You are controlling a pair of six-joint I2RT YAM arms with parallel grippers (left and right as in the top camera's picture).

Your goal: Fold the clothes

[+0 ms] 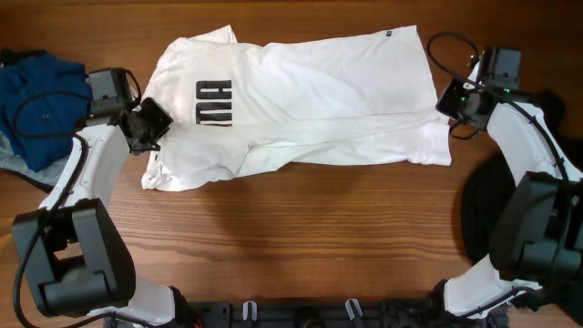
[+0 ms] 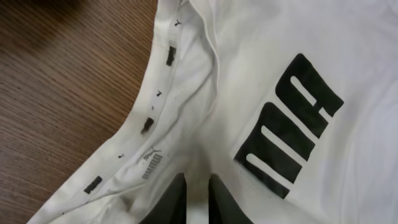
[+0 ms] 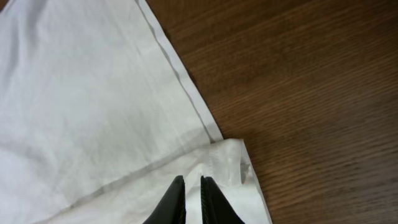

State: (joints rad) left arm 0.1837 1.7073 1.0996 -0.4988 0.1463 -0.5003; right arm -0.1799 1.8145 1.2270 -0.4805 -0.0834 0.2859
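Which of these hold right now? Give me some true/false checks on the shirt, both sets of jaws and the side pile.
The white T-shirt lies spread on the table. True.
The left jaws hang wide open over bare wood. False: they are nearly shut, empty above the shirt.
The right jaws are empty above the shirt's hem edge. True.
The black lettering is hidden. False: it faces up.
The blue garment lies beside the right arm. False: it lies beside the left arm.
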